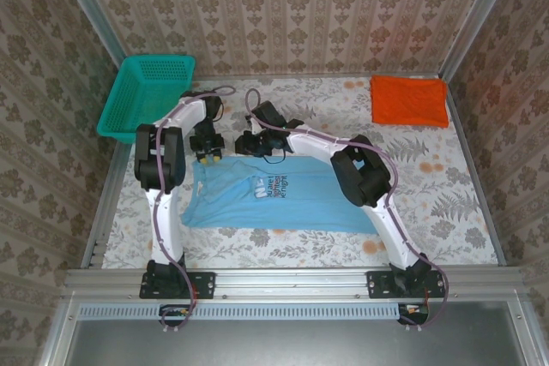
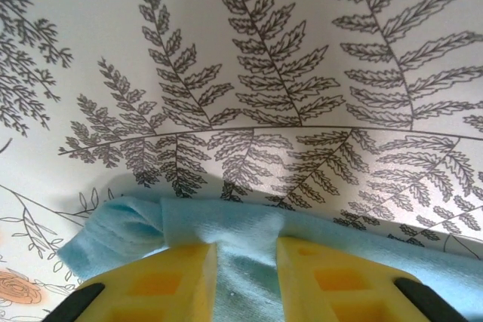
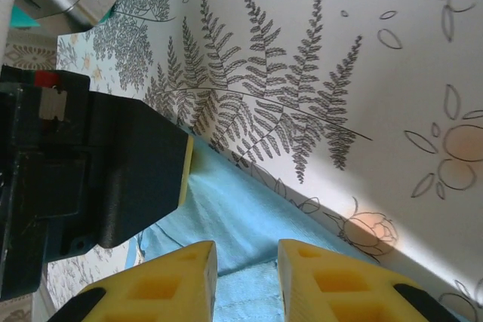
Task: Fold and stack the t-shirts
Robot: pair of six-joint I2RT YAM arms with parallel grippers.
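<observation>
The light blue t-shirt (image 1: 274, 199) lies spread flat in the middle of the table, print side up. My left gripper (image 1: 208, 157) is at its far left edge, part open over a puckered bit of blue cloth (image 2: 245, 224) between the yellow fingers (image 2: 162, 280). My right gripper (image 1: 251, 145) sits just to the right on the same far edge, and its fingers (image 3: 332, 277) are part open above the cloth. The orange t-shirt (image 1: 410, 100) lies folded at the back right corner.
A teal mesh basket (image 1: 146, 96) stands tilted at the back left, beside the left arm. The left gripper's black body (image 3: 113, 179) is close to my right fingers. Fern-printed tablecloth (image 2: 249, 73) stretches beyond the shirt's edge. Metal rails border the table.
</observation>
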